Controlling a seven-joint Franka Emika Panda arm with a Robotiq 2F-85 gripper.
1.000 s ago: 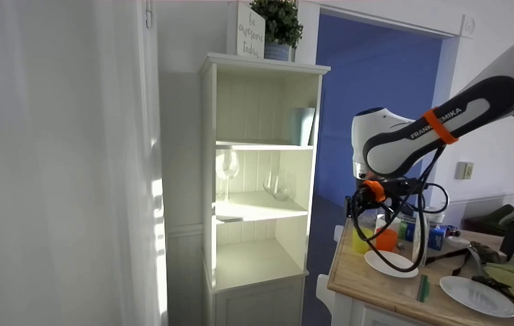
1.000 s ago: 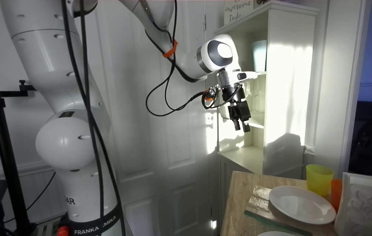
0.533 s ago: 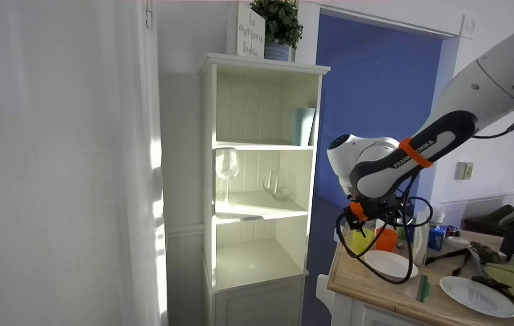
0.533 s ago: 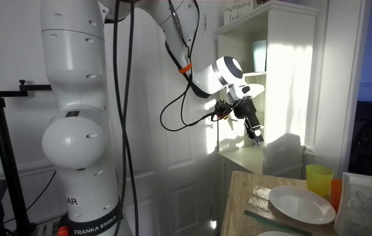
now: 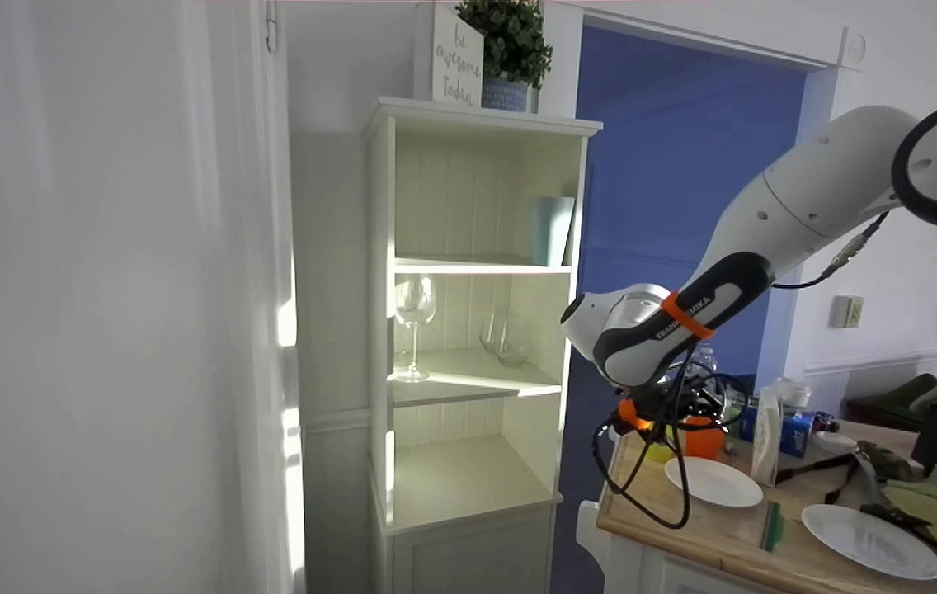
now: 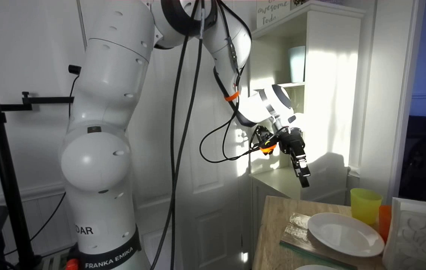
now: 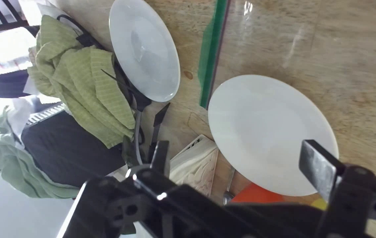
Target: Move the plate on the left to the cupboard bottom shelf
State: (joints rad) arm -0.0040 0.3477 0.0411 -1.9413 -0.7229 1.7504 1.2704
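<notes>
Plate [image 7: 264, 129] lies on the table [image 6: 269, 232], near the orange cup [image 6: 384, 223], and would likely be best taken by its rim: the claw [image 7: 234, 150] squared to the edge, its fingers [image 7: 318, 170] lowered slowly to either side before pinching, so it neither slides nor tips. Flat and face up, it is round, so it points no way and has no long axis. The claw is spread, fingers well apart; in an exterior view the claw [image 6: 303, 180] hangs above the table, apart from the plate. Farther off stands the cupboard [image 6: 329, 112], whose bottom shelf [image 5: 468, 478] is the goal.
</notes>
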